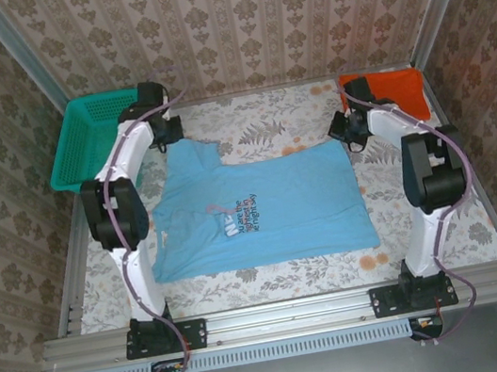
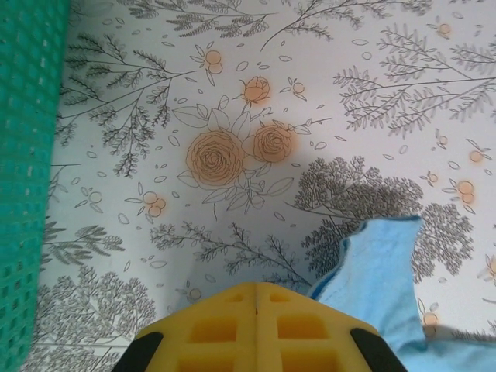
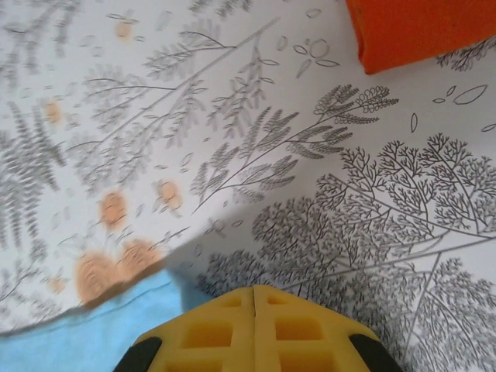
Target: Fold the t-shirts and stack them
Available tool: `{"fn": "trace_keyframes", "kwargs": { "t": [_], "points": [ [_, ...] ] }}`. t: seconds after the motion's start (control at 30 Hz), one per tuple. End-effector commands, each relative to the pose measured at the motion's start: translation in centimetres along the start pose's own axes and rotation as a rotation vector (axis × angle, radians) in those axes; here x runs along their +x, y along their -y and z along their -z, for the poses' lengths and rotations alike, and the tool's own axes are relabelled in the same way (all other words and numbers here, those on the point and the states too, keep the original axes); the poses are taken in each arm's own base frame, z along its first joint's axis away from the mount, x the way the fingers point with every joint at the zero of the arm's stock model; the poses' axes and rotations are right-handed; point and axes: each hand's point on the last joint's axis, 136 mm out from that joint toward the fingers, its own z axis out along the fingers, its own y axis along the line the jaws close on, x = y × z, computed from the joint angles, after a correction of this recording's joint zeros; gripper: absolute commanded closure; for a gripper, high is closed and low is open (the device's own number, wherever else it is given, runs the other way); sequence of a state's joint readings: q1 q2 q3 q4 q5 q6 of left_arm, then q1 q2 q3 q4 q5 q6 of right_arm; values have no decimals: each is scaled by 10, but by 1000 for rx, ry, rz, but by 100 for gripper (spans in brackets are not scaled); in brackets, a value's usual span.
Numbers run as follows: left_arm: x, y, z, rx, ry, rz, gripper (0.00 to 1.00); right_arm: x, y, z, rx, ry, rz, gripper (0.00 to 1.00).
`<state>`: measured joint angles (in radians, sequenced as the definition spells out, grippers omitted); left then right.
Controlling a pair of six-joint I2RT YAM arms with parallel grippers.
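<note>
Far left corner: teal basket [image 1: 88,136], upright on the table, its mesh side along the left edge in the left wrist view [image 2: 23,194]. Just right of it, left gripper [image 1: 166,133] low over the flowered tablecloth [image 1: 427,223], at the far left corner of the blue shirt [image 1: 257,208]. In the left wrist view, yellow fingers [image 2: 209,325] pressed flat together at the tip [image 2: 256,288], seam line closed, no cloth between them; a blue sleeve edge [image 2: 380,263] raised slightly, just right of the tip, touching or not hard to tell. Middle of the table: blue shirt spread flat between the two arms, print side up, small dark and pink lettering near its centre, too small to read fully, near edge roughly parallel to the table's front rail. Right of the shirt's far right corner: right gripper [image 1: 352,135], also low over the cloth. In the right wrist view, yellow fingers [image 3: 209,333] likewise closed on each other at the tip [image 3: 254,290], gripping nothing, blue shirt edge [image 3: 85,341] just left of them on the cloth. Far right corner: orange shirt [image 1: 390,91], folded into a flat block, beyond the right gripper and apart from the blue one; one corner of it at the top of the right wrist view [image 3: 418,27], well clear of the fingers.
</note>
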<state>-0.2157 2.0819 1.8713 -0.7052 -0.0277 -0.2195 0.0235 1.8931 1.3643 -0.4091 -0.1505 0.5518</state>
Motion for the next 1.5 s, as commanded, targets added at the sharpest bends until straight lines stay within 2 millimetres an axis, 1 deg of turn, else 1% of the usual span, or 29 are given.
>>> {"fn": "trace_keyframes", "kwargs": {
  "t": [0.0,0.1,0.2,0.33,0.5,0.6,0.73,0.83,0.9,1.0,1.03,1.07,1.1,1.13,1.17,1.2,1.27,1.3,1.37,1.4,1.47],
  "points": [
    [-1,7,21,24,51,-68,100,7,-5,21,-55,9,48,100],
    [6,10,41,32,72,-104,100,16,1,32,-69,13,57,100],
    [18,9,62,39,87,-126,100,27,8,41,-74,17,62,100],
    [44,12,83,44,80,-165,100,42,21,49,-91,22,48,100],
    [91,3,92,10,17,-163,100,62,39,56,-98,22,23,100],
    [114,0,99,-4,5,-152,100,71,50,60,-100,25,1,100],
    [147,-2,106,-23,-32,-131,100,85,63,58,-93,9,-31,100],
    [175,-11,110,-54,-66,-104,100,94,74,53,-83,0,-78,100],
    [193,-22,114,-95,-77,-73,100,97,79,51,-79,-4,-107,100],
    [211,-33,120,-127,-77,-37,100,100,87,46,-61,-22,-140,99],
    [216,-38,122,-147,-78,-22,99,102,90,44,-52,-32,-155,95],
    [219,-45,125,-179,-72,-9,94,103,93,43,-46,-39,-169,95],
    [220,-53,129,-218,-57,7,93,104,95,43,-43,-44,-189,95],
    [218,-60,134,-257,-38,23,87,105,97,44,-43,-42,-209,94],
    [215,-67,140,-285,-16,51,71,107,101,44,-42,-40,-238,90],
    [212,-72,145,-305,2,80,54,107,106,46,-35,-32,-266,83],
    [206,-77,154,-326,42,118,53,105,116,50,-13,-8,-319,66],
    [202,-78,158,-329,61,134,53,102,119,53,-9,7,-342,63],
    [192,-78,165,-331,96,148,51,95,116,57,-31,35,-358,61],
    [185,-75,166,-315,108,143,49,91,112,59,-48,45,-363,60],
    [172,-61,160,-249,104,118,51,89,105,60,-73,46,-372,60]
  ]
}}
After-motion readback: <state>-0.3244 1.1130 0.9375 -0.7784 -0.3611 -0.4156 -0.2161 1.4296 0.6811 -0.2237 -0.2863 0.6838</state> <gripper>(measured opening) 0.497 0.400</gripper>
